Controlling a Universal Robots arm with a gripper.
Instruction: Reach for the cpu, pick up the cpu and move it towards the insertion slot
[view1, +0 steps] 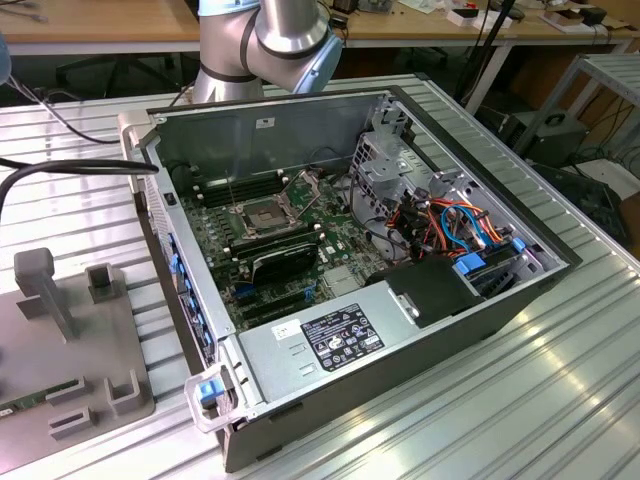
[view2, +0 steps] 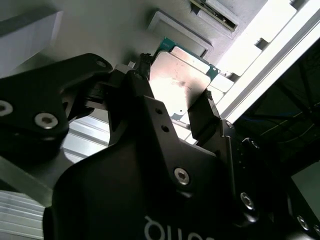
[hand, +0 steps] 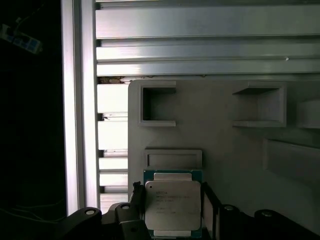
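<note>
End effector (hand: 171, 192) grips cpu (hand: 172, 207) (both edges), grey tray (hand: 225, 130) beneath.

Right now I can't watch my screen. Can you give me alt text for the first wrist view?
The gripper is shut on the cpu, a silvery square chip on a green board, pinching two opposite edges. Under it lies a grey moulded tray with rectangular pockets, resting on a ribbed aluminium table.

Second wrist view: cpu (view2: 186, 64) pt. hidden behind hand (view2: 175, 82); hand body cut by frame edge, both wrist views.
</note>
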